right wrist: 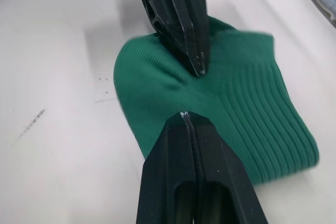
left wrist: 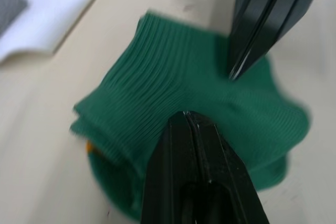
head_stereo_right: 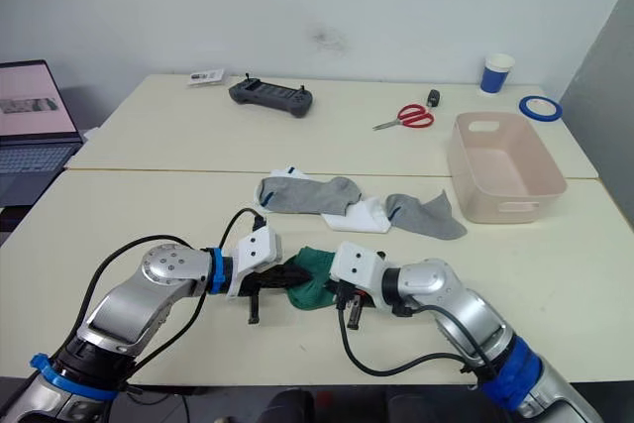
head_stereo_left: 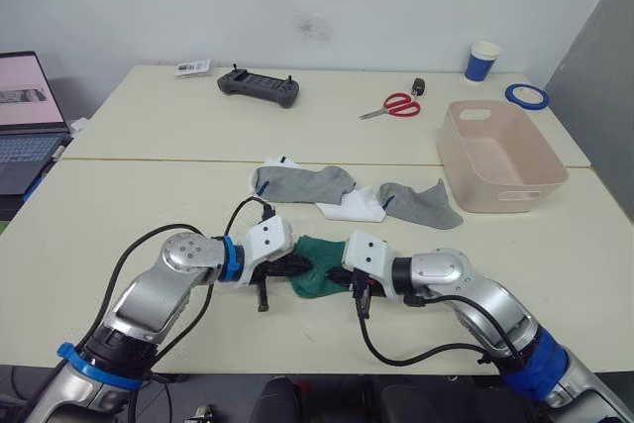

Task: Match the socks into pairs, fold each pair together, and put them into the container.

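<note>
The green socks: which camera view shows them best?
The right wrist view: the green socks lie folded, ribbing plain, with both shut grippers' tips on them. The left wrist view crops them; in the eye views the grippers partly hide them.

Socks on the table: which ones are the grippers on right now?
The folded green socks, well in from the near table edge between both grippers. The grey and white ones lie untouched farther back.

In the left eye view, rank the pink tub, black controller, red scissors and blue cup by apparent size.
1. Pink tub, clearly largest.
2. Black controller.
3. Red scissors.
4. Blue cup, close to the scissors in area.
All but the tub lie farther back, so true sizes may differ.
</note>
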### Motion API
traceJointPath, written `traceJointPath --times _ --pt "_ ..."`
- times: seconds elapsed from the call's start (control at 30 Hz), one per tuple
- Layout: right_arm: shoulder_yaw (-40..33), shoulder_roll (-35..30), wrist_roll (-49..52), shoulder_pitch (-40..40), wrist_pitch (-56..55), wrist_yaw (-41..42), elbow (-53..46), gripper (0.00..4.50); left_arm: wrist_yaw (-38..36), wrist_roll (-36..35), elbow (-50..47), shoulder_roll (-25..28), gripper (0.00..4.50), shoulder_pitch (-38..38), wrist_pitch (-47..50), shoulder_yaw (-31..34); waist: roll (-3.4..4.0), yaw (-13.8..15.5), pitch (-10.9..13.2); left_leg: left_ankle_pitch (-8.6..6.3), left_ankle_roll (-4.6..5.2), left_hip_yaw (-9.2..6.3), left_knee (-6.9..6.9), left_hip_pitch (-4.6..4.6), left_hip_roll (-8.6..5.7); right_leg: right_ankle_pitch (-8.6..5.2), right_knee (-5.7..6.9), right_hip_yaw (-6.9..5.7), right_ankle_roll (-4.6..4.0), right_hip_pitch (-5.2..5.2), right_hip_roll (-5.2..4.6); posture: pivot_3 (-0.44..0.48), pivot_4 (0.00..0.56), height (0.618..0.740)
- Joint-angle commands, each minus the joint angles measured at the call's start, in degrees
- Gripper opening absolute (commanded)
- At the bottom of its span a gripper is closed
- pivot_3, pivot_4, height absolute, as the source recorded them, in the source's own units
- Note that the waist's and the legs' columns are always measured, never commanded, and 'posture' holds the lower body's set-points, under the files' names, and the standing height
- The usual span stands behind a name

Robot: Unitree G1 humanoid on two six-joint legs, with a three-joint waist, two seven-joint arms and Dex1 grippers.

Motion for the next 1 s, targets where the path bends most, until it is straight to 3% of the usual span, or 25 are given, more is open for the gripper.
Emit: traceJointPath --times 0.03,0.27,0.4,0.53,0.83,1.0 --pt "-0.72 -0.74 -0.22 0.09 0.26 0.68 -0.71 0.04 0.09 2.96 1.96 1.69 0.0 1.22 -1.57 -0.33 0.0 0.0 0.0 0.0 0.0 0.0 0.0 0.01 0.0 0.0 0.0 0.01 0.0 0.0 0.0 0.0 0.15 0.74" --pt "-4.01 -1.98 1.73 0.43 2.35 1.33 -2.96 0.04 -1.14 -0.59 -1.12 2.4 0.0 2.01 -2.1 3.56 0.01 -0.14 0.0 0.0 0.0 0.01 0.0 0.09 0.02 0.0 0.07 0.01 -0.01 0.03 0.01 0.0 0.15 0.74" --pt "-6.25 0.3 3.34 -0.8 3.73 0.13 -3.79 0.04 -2.64 -7.21 -8.16 1.69 0.0 1.01 3.49 6.44 0.0 -0.05 0.0 0.0 0.0 -0.01 0.01 0.02 0.02 0.0 0.06 -0.02 -0.01 0.01 0.01 0.0 0.15 0.74" --pt "-5.58 2.56 1.35 -2.02 2.16 -1.62 -0.32 0.04 -3.83 -9.42 -12.4 2.39 0.0 0.28 7.28 5.77 0.0 -0.05 0.0 0.0 0.0 0.0 0.0 0.01 0.0 0.0 0.03 0.01 0.0 0.01 0.01 0.0 0.15 0.74" --pt "-3.94 5.99 -4.09 -4.04 -4.2 -4.39 10.78 0.04 -1.03 1.14 -3.74 1.57 0.0 0.87 1.53 -1.32 0.01 -0.02 0.0 0.0 0.0 0.01 0.0 0.02 0.0 0.0 0.03 0.01 0.0 0.0 0.02 0.0 0.15 0.74" --pt "-4.59 5.01 -5.32 -3.53 -4.95 -4.18 12.23 0.04 -0.17 3.1 -0.91 0.27 0.0 0.69 -0.01 -2.09 0.02 0.01 -0.01 0.0 0.0 0.01 0.02 0.06 -0.01 0.01 0.05 0.01 0.0 0.05 0.0 0.0 0.15 0.74"
